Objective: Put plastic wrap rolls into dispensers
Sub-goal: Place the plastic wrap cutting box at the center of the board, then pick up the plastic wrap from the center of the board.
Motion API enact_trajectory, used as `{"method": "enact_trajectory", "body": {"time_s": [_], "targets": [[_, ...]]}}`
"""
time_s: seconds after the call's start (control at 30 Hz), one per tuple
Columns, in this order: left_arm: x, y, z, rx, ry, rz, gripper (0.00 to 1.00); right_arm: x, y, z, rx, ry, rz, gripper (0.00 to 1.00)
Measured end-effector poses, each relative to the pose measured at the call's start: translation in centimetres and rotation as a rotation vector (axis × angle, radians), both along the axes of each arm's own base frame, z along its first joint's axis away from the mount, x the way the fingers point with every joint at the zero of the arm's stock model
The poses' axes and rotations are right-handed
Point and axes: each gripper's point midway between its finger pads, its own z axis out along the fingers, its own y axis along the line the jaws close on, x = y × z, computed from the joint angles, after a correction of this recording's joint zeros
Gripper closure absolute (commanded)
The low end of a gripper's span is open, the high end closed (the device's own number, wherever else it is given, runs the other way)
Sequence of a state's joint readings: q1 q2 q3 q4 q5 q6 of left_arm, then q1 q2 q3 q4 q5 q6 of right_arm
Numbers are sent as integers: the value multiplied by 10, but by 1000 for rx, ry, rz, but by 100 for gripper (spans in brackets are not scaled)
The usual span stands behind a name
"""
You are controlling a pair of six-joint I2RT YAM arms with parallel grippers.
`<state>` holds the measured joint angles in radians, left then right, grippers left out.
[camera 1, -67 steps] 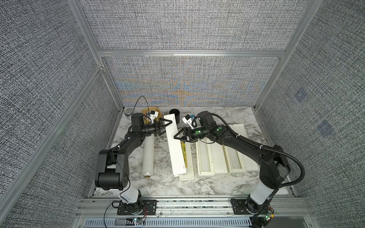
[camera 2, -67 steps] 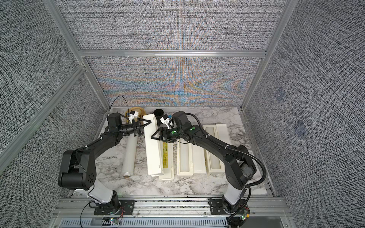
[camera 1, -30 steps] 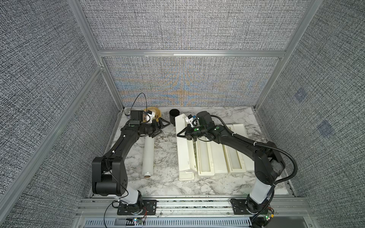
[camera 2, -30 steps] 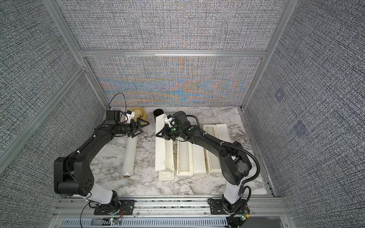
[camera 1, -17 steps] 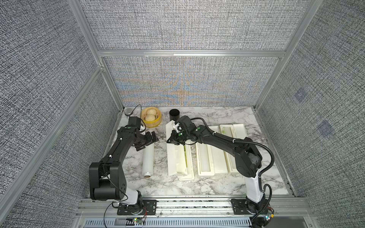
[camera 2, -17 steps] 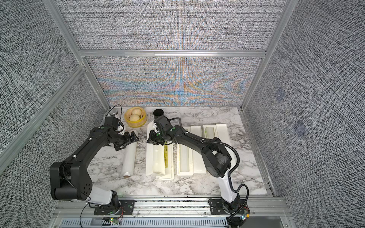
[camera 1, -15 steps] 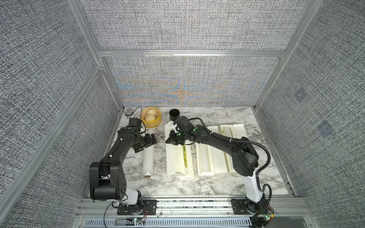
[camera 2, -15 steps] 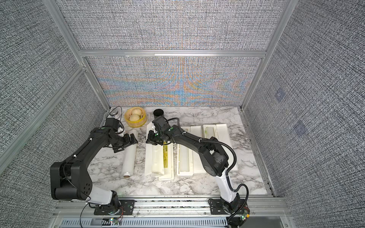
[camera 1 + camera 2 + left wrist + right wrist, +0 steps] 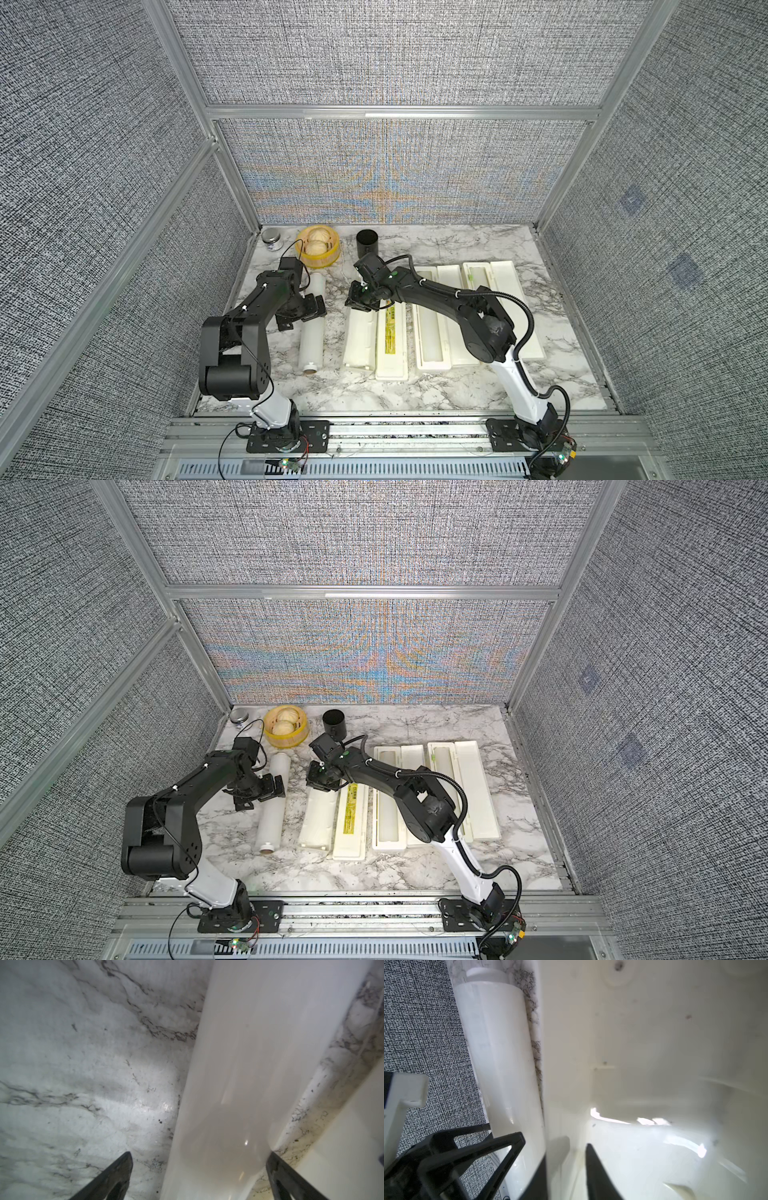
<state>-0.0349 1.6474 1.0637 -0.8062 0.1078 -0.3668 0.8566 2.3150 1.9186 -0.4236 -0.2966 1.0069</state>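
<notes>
Dispensers [image 9: 433,365], three, lie lids open, side by side on marble table [image 9: 415,388]. Plastic wrap roll [image 9: 312,338] lies loose just left of them. Left gripper [image 9: 302,313] straddles it, fingers spread. Right gripper [image 9: 361,301] has its fingers nearly closed astride left side wall of leftmost dispenser [image 9: 360,345], at far end.

The bench [image 9: 415,395] is white marble veined in grey and black. The plastic wrap roll [image 9: 311,336] is translucent white. The dispensers [image 9: 515,307] are cream-white, one lid bearing a yellow label strip [image 9: 390,332]. Behind them: a yellow basket [image 9: 318,261], a black cup [image 9: 367,245] and grey woven walls [image 9: 395,54].
</notes>
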Motion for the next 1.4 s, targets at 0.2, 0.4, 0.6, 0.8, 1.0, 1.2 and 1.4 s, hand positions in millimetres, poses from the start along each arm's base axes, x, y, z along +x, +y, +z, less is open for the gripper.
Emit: {"method": "enact_trajectory", "body": {"time_s": [0.2,0.4,0.6,0.8,1.0,1.2,1.4], "targets": [[5,-2,-15,-7,39,-1,5,1,-5,35,33,-63,26,52],[10,-1,-28,1,73,-21,11,0,-35,60,38,-114,38,52],[14,-4,-32,19,73,-83,26,-6,-59,46,38,-77,36,52],[22,-14,-30,7,34,-121,41,-7,-69,41,77,-45,35,52],[13,-9,-20,32,41,-116,50,-8,-78,49,122,-49,32,52],[4,-7,-12,44,61,-143,38,-9,-84,46,150,-32,22,52],[1,-6,-19,59,75,-175,26,-10,-86,43,170,-19,22,52]]}}
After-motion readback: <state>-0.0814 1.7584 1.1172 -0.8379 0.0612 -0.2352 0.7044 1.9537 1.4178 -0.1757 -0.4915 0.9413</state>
